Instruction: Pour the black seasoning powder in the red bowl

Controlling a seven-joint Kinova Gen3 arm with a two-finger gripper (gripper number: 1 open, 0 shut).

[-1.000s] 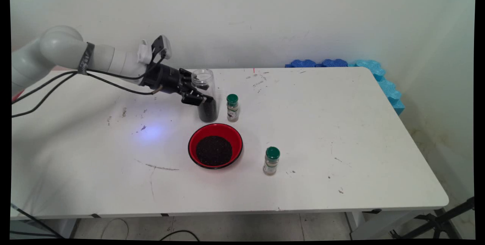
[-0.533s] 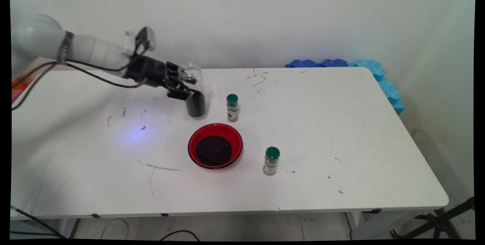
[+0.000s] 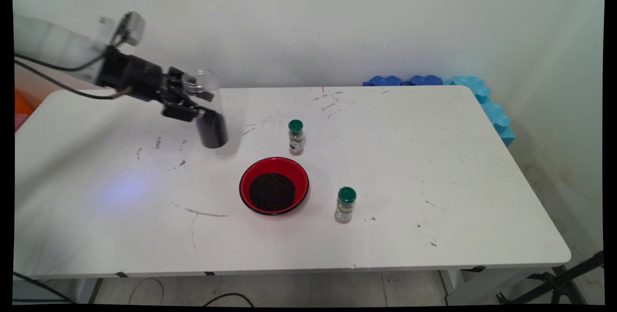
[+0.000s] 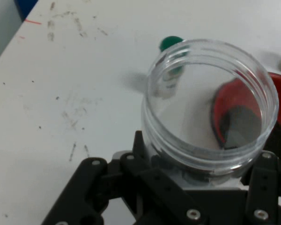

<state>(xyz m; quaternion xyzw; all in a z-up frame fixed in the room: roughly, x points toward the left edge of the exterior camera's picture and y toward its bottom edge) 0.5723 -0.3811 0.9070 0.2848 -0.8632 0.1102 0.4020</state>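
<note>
My gripper (image 3: 195,107) is shut on a clear open-topped jar (image 3: 207,109) whose lower half holds dark grains. It carries the jar above the table's left back part, slightly tilted. In the hand view the jar's open rim (image 4: 210,101) fills the middle, gripped between the fingers (image 4: 154,180). Through the jar I see the red bowl (image 4: 239,117) and a green-capped spice bottle (image 4: 170,44). The red bowl (image 3: 274,185) of dark grains sits at the table's middle. One green-capped bottle (image 3: 295,137) stands behind the bowl, another (image 3: 345,204) to its right.
The white table (image 3: 434,167) is scuffed with small dark marks. Blue foam pieces (image 3: 462,90) lie along its back right corner by the wall. Black cables hang from the arm at the left.
The arm has swung left and a little up, carrying the jar away from its place beside the back bottle. Bowl and both bottles have stayed put.
</note>
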